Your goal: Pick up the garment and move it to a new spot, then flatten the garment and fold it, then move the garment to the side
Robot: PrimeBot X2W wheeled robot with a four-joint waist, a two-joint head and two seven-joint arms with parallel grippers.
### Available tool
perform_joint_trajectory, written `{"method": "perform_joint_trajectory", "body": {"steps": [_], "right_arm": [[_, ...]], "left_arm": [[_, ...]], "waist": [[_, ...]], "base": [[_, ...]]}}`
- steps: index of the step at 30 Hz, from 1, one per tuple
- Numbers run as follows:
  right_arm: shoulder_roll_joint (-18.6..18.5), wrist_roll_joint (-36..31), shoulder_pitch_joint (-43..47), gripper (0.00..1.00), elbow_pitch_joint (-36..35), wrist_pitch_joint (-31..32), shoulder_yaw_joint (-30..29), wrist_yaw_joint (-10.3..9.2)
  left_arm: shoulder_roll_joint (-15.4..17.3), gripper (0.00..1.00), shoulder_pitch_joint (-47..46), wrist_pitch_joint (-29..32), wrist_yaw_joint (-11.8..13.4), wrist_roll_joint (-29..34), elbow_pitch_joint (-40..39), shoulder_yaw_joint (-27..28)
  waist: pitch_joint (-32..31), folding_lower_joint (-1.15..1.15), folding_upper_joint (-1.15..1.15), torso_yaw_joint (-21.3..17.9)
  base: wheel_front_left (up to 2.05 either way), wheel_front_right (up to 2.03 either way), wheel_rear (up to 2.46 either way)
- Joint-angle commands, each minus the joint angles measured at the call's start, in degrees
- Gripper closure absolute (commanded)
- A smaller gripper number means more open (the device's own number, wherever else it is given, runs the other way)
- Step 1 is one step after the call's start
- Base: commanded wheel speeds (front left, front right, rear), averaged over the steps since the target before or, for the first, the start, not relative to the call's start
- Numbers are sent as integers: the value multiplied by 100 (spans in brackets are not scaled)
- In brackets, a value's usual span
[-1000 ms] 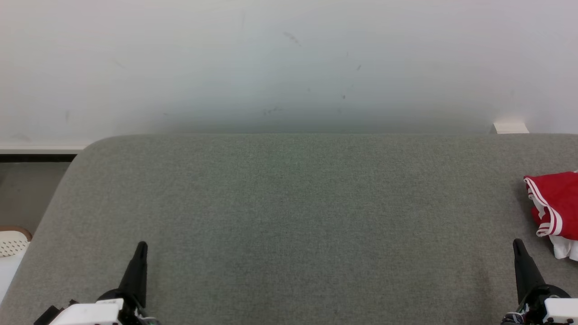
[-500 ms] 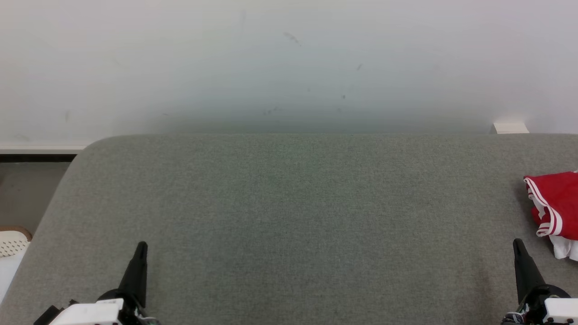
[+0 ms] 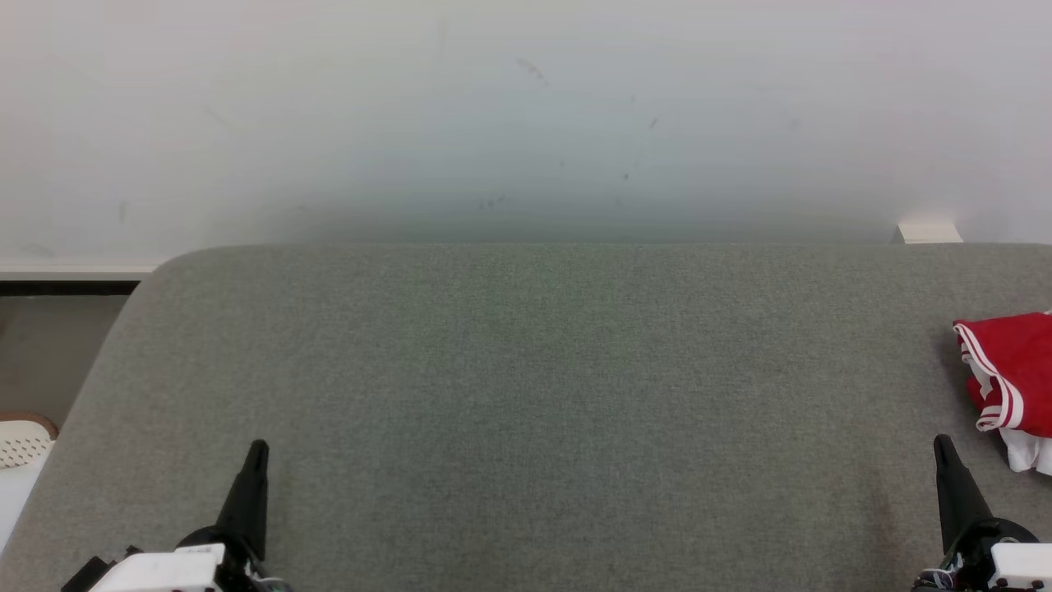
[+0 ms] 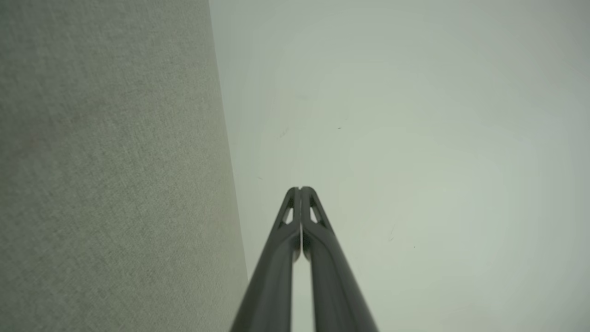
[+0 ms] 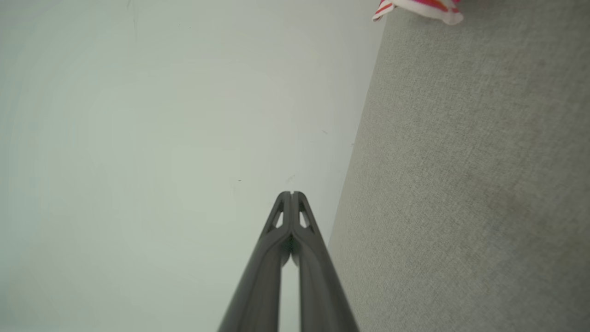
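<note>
Grey pad (image 3: pixel 526 386), garment (image 3: pixel 1009 370) bunched far right on it, near the right gripper (image 3: pixel 942 446). That one and the left gripper (image 3: pixel 256 450) are both pinched together, empty. Risk imo: going in without opening just shoves the cloth away.

The red garment (image 3: pixel 1015 370) is cut by the right edge, so I cannot tell its full shape. At lower left, a white perforated object (image 3: pixel 20 444) is also cut off.

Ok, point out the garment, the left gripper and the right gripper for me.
garment (image 3: pixel 1019 362): head view, red fabric beside the white stripes.
left gripper (image 3: pixel 256 450): head view, tip of the shut fingers.
right gripper (image 3: pixel 942 445): head view, tip of the shut fingers.
</note>
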Motion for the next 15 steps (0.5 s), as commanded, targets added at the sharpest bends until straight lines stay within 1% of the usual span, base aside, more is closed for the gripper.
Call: {"method": "perform_joint_trajectory", "body": {"steps": [1,15], "right_arm": [[-46,10,-73,100,14,17,-20,-10],[-46,10,-73,100,14,17,-20,-10]], "left_arm": [[38,100,-50,24,-37,-79,1,12],[38,100,-50,24,-37,-79,1,12]], "waist": [[0,0,0,0],[0,0,0,0]], "base": [[0,0,0],[0,0,0]]}}
